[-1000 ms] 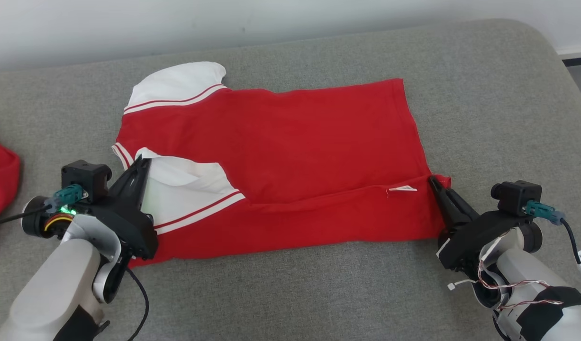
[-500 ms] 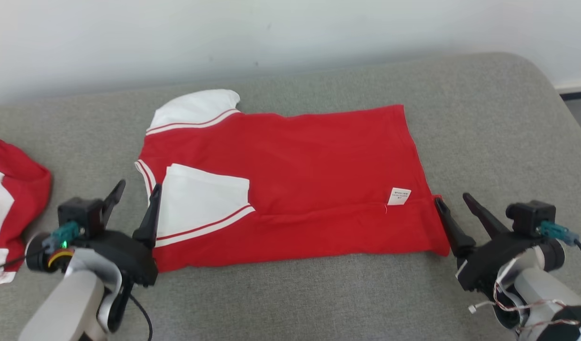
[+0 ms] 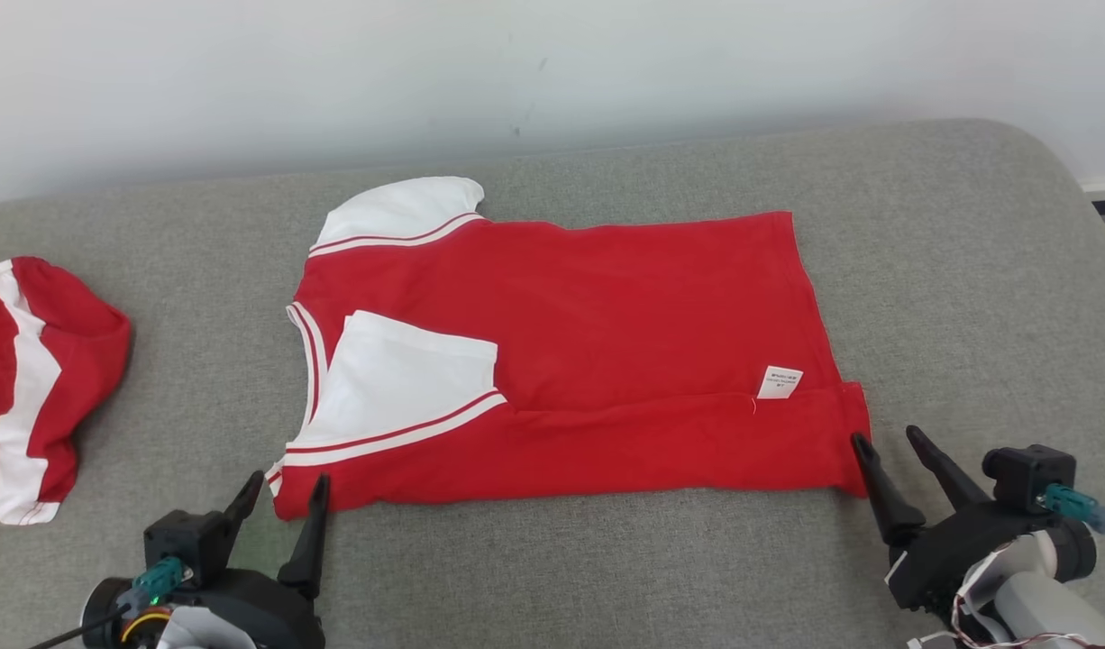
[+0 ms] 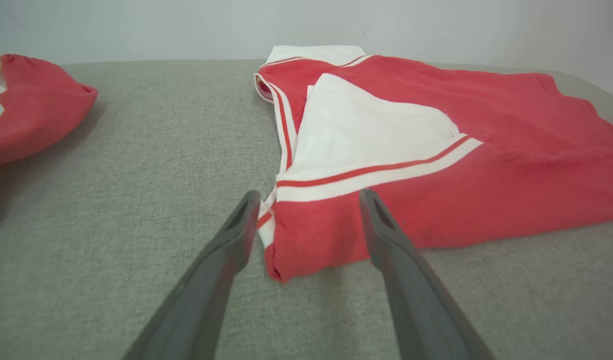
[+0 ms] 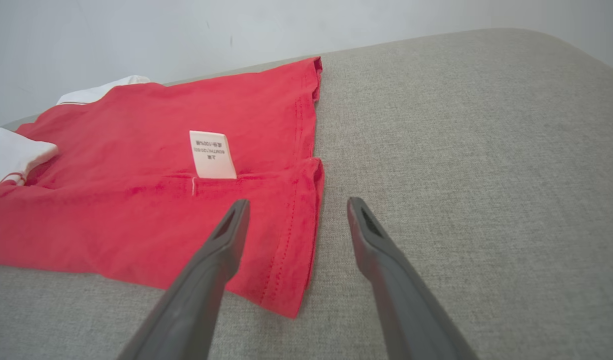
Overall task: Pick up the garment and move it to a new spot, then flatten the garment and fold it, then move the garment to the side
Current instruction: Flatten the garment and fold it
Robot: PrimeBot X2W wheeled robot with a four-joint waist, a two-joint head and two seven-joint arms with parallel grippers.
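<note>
Red short-sleeved cotton garment with white stripe-trimmed sleeves (image 3: pixel 607 361) lies flat on grey fabric-covered worktop (image 3: pixel 967 270), mid-surface, collar end toward robot's left. Near long edge folded up over body; near white sleeve (image 3: pixel 408 379) folded inward on top. Small white care label (image 3: pixel 780 381) shows near right hem. Left pincer (image 3: pixel 287 482) fingers apart, empty, just off garment's near left corner. Right pincer (image 3: pixel 886 437) fingers apart, empty, just beside near right corner. Second red-and-white cloth bundle (image 3: pixel 39 379) well apart at far left.
</note>
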